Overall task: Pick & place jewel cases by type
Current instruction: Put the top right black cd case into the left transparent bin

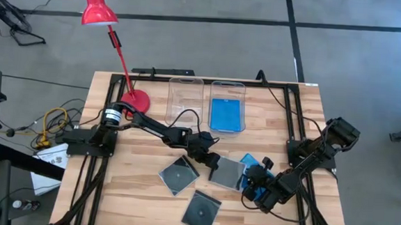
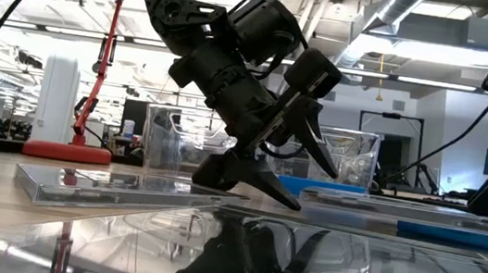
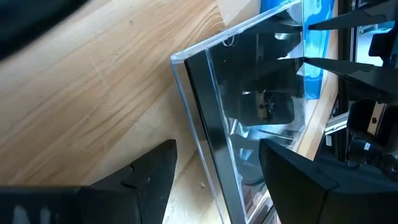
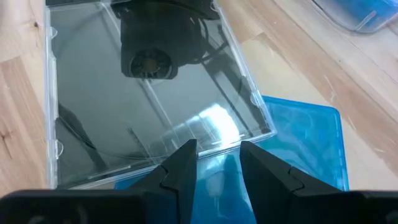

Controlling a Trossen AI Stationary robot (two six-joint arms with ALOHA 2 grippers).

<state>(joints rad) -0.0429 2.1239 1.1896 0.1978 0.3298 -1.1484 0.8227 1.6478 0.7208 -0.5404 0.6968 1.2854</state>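
- The left gripper (image 1: 210,160) sits low over the table (image 1: 133,192), its fingers (image 3: 149,177) spread apart on either side of the near edge of a clear case (image 1: 227,173); whether they touch it cannot be told.
- The right gripper (image 1: 252,183) is at the opposite edge of that clear case, fingers (image 4: 180,165) slightly apart, tips over the seam where the clear case overlaps a blue case (image 4: 298,149).
- The clear case is thin, square and transparent with a dark glossy face that mirrors the camera above it; small hinge tabs show along its rim.
- The blue case lies flat under the clear case, sticking out on the side towards the right arm.
- Two more grey cases lie flat: one (image 1: 178,174) just beside the clear case, on the left arm's side, and one (image 1: 201,211) nearer the front edge.
- Behind the clear case stand two bins: one (image 1: 185,97) bare, the other (image 1: 228,93) holding a blue case (image 1: 227,115).
- A red lamp (image 1: 98,12) stands beside the bare bin.
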